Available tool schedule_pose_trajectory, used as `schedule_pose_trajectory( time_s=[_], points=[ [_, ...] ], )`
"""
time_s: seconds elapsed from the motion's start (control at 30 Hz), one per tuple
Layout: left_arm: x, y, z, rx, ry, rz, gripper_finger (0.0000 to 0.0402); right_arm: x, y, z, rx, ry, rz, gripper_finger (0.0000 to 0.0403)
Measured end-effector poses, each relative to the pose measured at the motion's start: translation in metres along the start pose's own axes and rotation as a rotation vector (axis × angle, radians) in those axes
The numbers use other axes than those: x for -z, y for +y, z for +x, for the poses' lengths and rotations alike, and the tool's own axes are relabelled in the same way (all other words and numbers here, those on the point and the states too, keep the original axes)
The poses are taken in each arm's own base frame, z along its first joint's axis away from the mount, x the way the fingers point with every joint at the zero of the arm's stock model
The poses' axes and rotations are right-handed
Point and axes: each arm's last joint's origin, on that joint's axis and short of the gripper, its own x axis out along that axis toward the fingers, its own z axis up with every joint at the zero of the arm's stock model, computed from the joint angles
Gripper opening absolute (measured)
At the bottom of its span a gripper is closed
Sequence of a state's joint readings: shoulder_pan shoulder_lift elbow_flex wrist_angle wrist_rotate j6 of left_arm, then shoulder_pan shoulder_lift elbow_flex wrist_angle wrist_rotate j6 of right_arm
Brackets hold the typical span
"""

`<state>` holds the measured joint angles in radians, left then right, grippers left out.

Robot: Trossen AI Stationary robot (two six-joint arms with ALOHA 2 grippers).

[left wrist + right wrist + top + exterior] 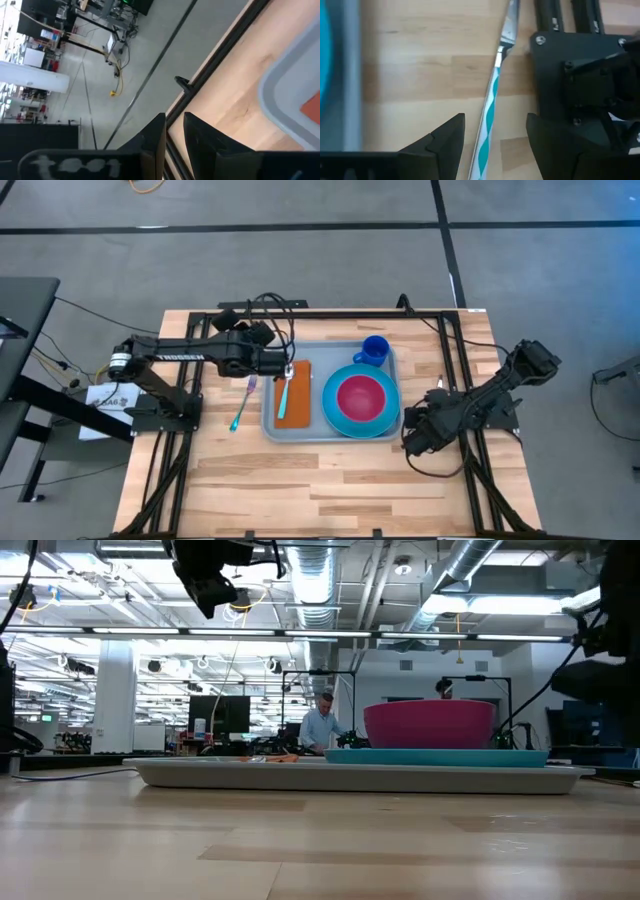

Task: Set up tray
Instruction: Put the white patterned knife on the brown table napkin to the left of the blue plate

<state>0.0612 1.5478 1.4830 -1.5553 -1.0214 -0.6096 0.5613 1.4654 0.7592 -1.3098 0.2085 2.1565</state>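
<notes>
The light grey-blue tray (pixel 331 436) sits mid-table and holds an orange napkin (pixel 297 402) with a blue-handled utensil (pixel 283 396) on it, a light-blue plate (pixel 336 412) with a pink bowl (pixel 361 394), and a blue cup (pixel 374 349). My left gripper (pixel 288 368) hovers high over the tray's far-left corner (pixel 295 95), open by a narrow gap (pixel 174 117). My right gripper (pixel 495 136) is open, low over the table right of the tray. Its fingers stand on either side of a teal-and-white striped utensil (pixel 491 102) lying flat on the wood.
Another utensil with a teal handle (pixel 241 406) lies on the wood left of the tray. Black frame rails (pixel 455 330) run along the table's far and side edges. The near half of the table (pixel 320 490) is bare wood. A person (pixel 320 726) shows in the room behind.
</notes>
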Motion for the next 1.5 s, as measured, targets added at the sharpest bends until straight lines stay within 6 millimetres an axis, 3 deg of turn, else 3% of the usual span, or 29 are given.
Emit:
schedule_pose_trajectory(
  time_s=[0.33,0.57,0.7,0.93,1.1,1.2,1.5],
  points=[
    [0.0,0.002,0.002,-0.025,-0.004,0.004,0.0059,0.02,0.018,0.047,0.09,-0.062,0.09,0.0205],
    [0.0,0.002,0.002,-0.022,0.003,0.012,0.0059,0.026,0.024,0.062,0.146,-0.151,0.146,0.0201],
    [0.0,0.002,0.002,-0.02,0.004,0.011,0.0059,0.03,0.024,0.062,0.123,-0.162,0.14,0.0175],
    [0.001,0.001,0.002,0.016,0.029,0.013,0.0059,0.03,0.027,0.063,0.105,-0.152,0.138,0.0076],
    [0.002,0.0,0.002,0.037,0.044,0.014,0.0059,0.034,0.026,0.061,0.085,-0.154,0.105,0.003],
    [0.002,0.0,0.002,0.042,0.047,0.013,0.0059,0.04,0.028,0.054,0.062,-0.145,0.079,0.0023],
    [0.002,0.0,0.001,0.055,0.056,0.005,0.0059,0.063,0.031,0.033,-0.035,-0.093,-0.016,0.0062]
  ],
)
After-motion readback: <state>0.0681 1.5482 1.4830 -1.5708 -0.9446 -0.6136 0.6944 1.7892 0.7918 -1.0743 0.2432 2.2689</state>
